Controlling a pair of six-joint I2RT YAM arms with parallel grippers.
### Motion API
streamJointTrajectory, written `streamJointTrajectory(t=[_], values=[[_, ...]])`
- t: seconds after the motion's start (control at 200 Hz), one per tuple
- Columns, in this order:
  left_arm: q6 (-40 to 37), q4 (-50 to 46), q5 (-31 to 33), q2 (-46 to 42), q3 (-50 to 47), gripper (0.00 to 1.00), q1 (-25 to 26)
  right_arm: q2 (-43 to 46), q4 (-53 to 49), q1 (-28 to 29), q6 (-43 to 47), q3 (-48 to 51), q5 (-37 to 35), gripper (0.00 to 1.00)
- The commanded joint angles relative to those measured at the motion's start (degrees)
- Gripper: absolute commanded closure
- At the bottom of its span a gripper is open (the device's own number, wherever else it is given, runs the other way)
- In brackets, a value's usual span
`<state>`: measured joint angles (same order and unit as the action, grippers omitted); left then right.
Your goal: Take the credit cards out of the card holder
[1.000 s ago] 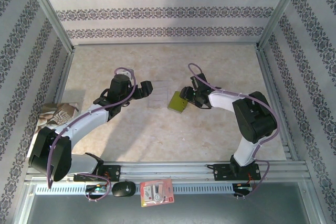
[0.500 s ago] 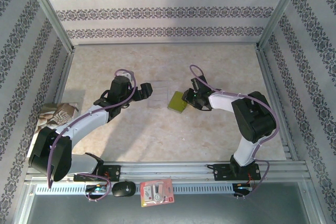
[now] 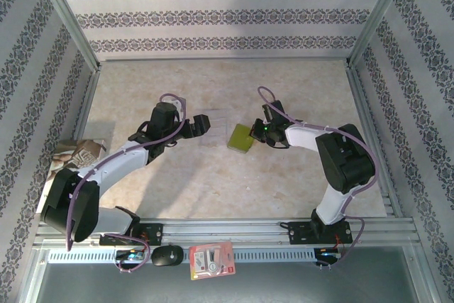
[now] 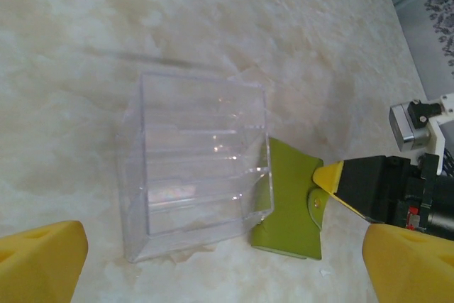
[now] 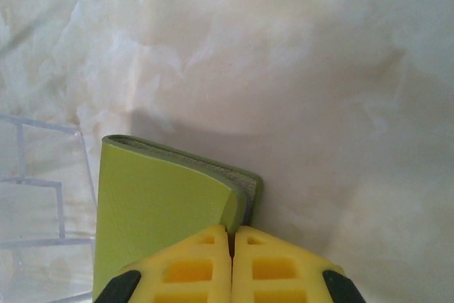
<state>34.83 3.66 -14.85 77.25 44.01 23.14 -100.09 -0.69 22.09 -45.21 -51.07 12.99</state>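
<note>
Holder (image 3: 241, 137) lies at 3 o'clock from a clear box (image 4: 195, 164). Right gripper (image 5: 230, 232) jaws pinch its edge; left gripper (image 3: 206, 123) jaws are spread.

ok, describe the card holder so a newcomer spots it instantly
On the marbled table, between the two arms, stands a clear plastic box. The card holder lies at its right side, flap nipped by the right pincer: flat, opaque, olive-green, unlike the see-through box.
</note>
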Motion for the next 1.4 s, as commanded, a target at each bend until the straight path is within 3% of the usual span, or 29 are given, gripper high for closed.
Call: streamJointTrajectory(t=[0.0,0.115,0.32,0.445,0.535,0.719,0.914,1.069,1.394], values=[[1.7,5.8,-4.3,0.5,0.7,0.01,-0.1,5.1,-5.3,-1.1,4.4,1.0,-1.6,1.00],[4.3,13.2,-6.7,-0.1,-2.2,0.01,0.1,10.8,-8.2,-2.0,6.1,2.7,-3.8,1.00],[2.3,10.7,-15.8,2.3,1.6,0.01,0.2,20.5,-12.3,-1.8,11.6,2.8,-3.9,1.00],[5.4,19.4,-23.8,4.2,-0.4,0.07,0.2,25.9,-12.2,-1.0,14.4,1.7,1.0,1.00],[9.3,30.9,-28.0,4.4,-3.8,0.08,0.2,28.6,-11.8,-0.4,15.5,-0.1,5.7,1.00],[12.9,43.0,-31.9,4.6,-6.3,0.17,0.2,29.5,-5.4,1.3,13.8,-3.1,18.4,1.00],[14.7,50.9,-33.2,2.5,-8.5,0.22,0.3,29.4,2.9,2.9,9.8,-3.3,22.7,1.00],[14.6,49.5,-34.2,2.4,-7.8,0.33,0.5,27.4,8.0,4.0,7.5,-4.0,25.9,1.00],[16.2,51.1,-32.4,2.3,-7.8,0.66,1.6,22.2,8.8,6.0,5.9,-6.4,24.4,1.00]])
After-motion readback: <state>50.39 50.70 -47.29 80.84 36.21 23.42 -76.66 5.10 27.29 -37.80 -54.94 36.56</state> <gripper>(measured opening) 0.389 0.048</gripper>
